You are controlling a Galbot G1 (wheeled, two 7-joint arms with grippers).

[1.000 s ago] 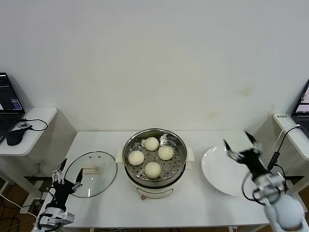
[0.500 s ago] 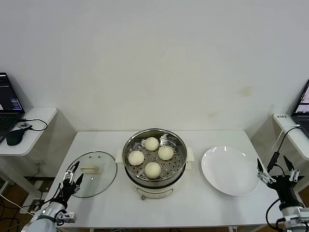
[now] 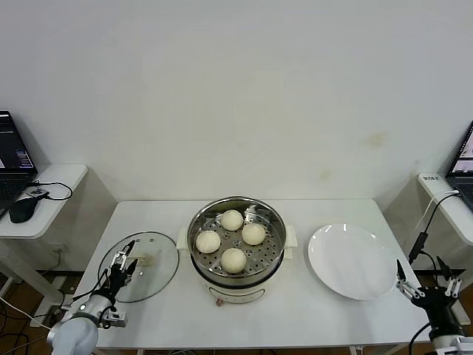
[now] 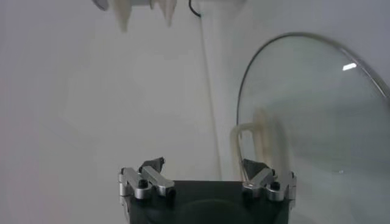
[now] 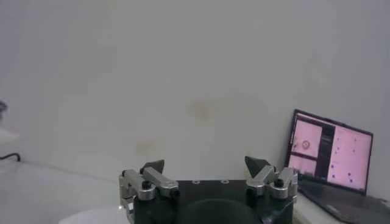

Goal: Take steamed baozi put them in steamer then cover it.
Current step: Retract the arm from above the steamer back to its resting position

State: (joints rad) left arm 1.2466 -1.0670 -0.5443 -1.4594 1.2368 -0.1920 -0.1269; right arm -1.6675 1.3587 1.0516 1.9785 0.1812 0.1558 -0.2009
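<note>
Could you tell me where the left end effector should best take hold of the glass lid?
Probably by the cream handle at the lid's centre, coming in nearly level: the lid lies flat on the table, and only the handle rises from it. The open left end effector hovers nearby.

The left gripper (image 3: pixel 124 263) has dark, pointed fingers with silvery linkages, mounted on a black body that joins a rounded pale grey wrist segment; thin black cables run beside it. The right gripper (image 3: pixel 429 275) is built the same way, with black tapered fingers and metal-coloured joints. In both wrist views each gripper shows a black housing, silver hinge brackets fastened with small dark screws, and short black wedge-shaped fingertips (image 5: pixel 256 164).
</note>
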